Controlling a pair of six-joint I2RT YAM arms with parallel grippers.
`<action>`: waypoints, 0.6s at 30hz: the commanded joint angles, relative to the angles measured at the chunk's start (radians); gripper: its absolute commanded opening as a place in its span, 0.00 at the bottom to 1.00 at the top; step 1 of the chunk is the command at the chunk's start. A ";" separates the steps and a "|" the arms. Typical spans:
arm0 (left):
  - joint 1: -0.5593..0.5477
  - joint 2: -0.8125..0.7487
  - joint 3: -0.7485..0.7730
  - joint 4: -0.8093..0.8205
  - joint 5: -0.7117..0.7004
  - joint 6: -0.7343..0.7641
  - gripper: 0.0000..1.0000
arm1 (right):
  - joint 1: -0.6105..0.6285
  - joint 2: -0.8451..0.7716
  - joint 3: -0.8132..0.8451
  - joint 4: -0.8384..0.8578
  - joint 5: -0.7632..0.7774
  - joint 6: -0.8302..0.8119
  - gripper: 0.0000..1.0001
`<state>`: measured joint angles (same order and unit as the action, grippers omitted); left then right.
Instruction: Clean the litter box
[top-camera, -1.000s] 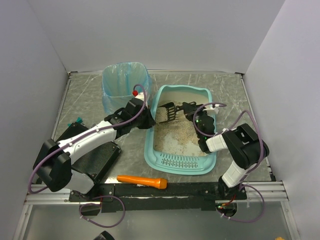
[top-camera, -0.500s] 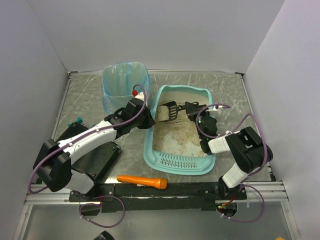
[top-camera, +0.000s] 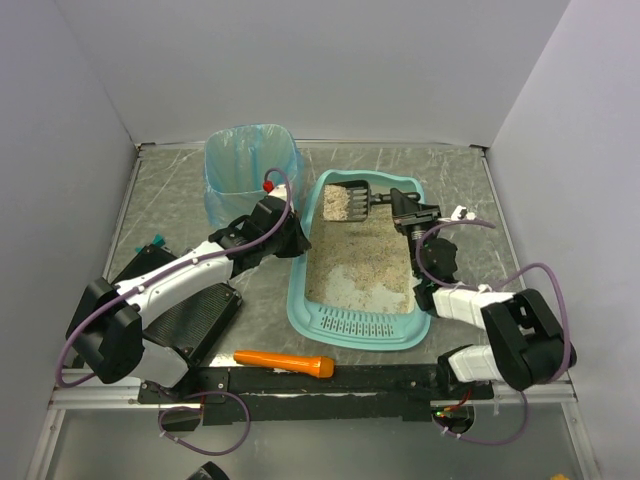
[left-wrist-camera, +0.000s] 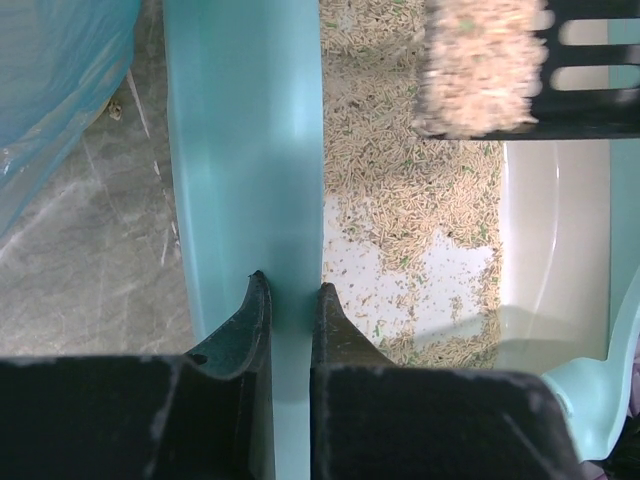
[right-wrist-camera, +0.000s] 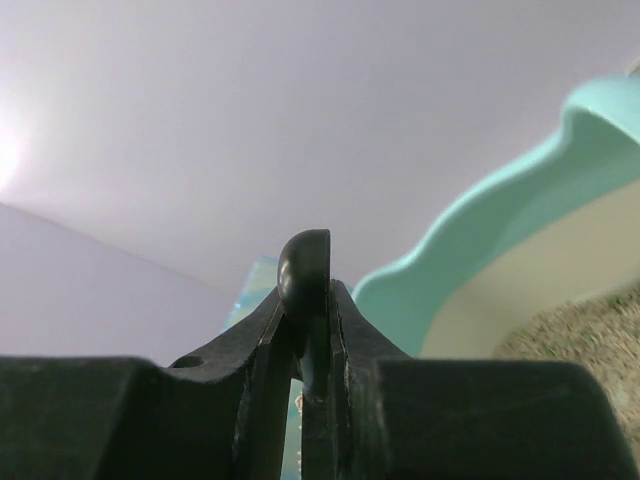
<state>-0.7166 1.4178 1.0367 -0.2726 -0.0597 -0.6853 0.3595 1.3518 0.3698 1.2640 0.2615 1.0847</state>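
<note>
Watch the loaded scoop first. It sits heaped with litter at the far end of the litter box, and any tilt or jolt would likely shed that load. Your right gripper is clamped on the very end of the handle (the right wrist view shows the fingers pinching the rounded black tip, little else). With so short a hold, I judge the scoop could pivot in the grip under its own weight. The way to the waste bin crosses the box's left wall and bare table, so a spill there would land outside the tray. It also passes close to your left gripper, and a low swing could clip that arm. That gripper is closed on the box's left wall, one finger each side of the teal rim. The box lies in the middle of the table, just right of the bin, with its slotted lip toward the arm bases.

Against a second ago, the scoop has risen higher over the litter at the far end, and it now shows a full load where dark slats showed before. The right arm's elbow has swung down toward the near right. The left arm and the box have not shifted.
</note>
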 joint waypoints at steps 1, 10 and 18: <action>0.003 -0.026 0.034 0.047 0.018 -0.080 0.01 | -0.030 -0.106 -0.020 0.028 0.002 0.047 0.00; 0.003 -0.030 0.020 0.046 0.003 -0.095 0.01 | -0.096 -0.390 -0.032 -0.525 -0.027 0.259 0.00; 0.003 -0.036 0.003 0.062 0.011 -0.095 0.01 | -0.119 -0.514 -0.074 -0.651 -0.057 0.354 0.00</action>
<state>-0.7166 1.4178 1.0363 -0.2745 -0.0650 -0.7052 0.2478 0.8494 0.3061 0.6716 0.2310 1.3670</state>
